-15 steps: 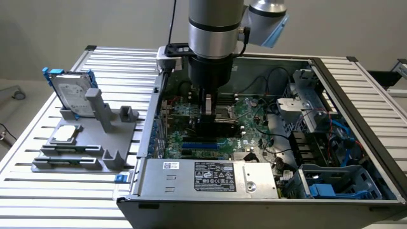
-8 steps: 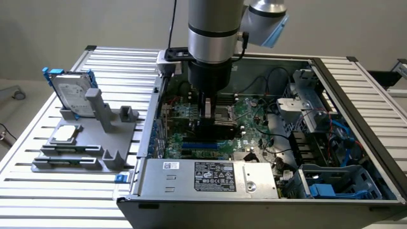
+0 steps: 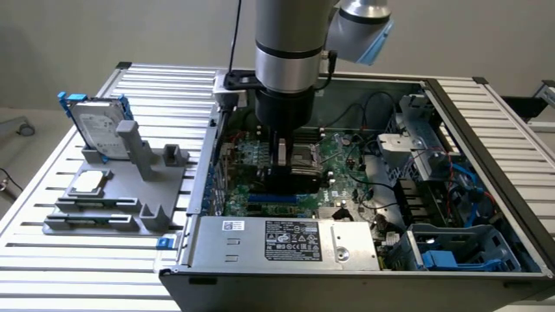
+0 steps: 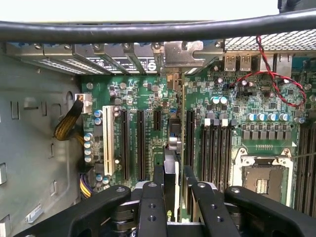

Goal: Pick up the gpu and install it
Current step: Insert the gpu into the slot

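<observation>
The pincer [image 4: 173, 174] is clamped on the gpu [image 4: 173, 142] (held edge-on) low over the motherboard [image 4: 232, 109]: pickup done, seating apparently unfinished.

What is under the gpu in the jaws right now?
The thin green-and-black gpu card, clamped edge-on in the jaws of the black gripper, stands over the green motherboard. Long black expansion slots flank it. The card covers what lies directly beneath it.
</observation>
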{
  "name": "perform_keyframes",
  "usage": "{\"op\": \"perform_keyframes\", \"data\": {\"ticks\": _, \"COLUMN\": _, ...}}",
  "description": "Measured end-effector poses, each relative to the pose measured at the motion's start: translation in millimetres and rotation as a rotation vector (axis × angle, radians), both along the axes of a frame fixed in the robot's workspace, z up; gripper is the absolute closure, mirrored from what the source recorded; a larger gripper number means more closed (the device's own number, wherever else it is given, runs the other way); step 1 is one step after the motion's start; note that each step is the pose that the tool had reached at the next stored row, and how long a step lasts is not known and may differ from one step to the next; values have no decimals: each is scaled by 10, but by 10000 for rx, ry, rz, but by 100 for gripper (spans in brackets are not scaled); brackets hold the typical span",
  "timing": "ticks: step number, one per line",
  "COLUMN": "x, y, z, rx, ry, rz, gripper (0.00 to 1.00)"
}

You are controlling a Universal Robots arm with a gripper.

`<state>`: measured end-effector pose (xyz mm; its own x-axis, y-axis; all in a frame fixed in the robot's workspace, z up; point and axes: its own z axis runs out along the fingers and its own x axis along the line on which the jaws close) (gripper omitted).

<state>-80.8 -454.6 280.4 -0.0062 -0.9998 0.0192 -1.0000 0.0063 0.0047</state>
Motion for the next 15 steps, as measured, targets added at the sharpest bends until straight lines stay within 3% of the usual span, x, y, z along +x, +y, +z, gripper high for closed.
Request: {"op": "perform_keyframes", "data": {"ticks": 15, "x": -14, "y": -19, "z": -94, "rx": 0, "ry": 1, "rz": 52, "gripper": 74}}
